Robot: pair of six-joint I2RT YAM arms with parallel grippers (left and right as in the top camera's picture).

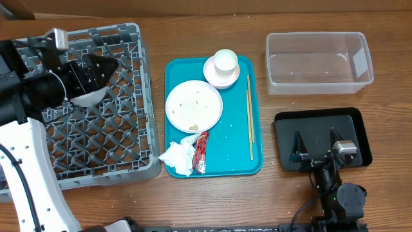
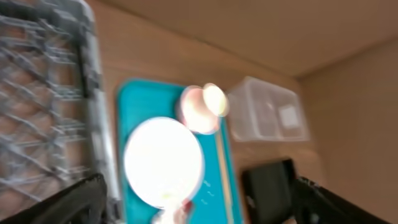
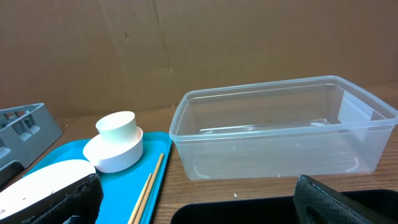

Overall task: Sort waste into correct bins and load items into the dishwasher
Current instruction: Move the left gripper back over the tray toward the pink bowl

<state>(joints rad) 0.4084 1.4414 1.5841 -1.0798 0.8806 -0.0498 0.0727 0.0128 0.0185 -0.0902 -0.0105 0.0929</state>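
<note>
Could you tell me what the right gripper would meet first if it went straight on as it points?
Probably the cardboard wall behind the clear tub, directly ahead of the right gripper, which is open above the black tray; how low it points is unclear.

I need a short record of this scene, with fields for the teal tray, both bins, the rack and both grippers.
teal tray: plate with crumbs, cup inside pinkish bowl, chopsticks, napkin, red wrapper
clear tub: nothing seen inside
black tray: no waste seen
dish rack: one white bowl
left gripper: open, over the rack
right gripper: open, over the black tray
</note>
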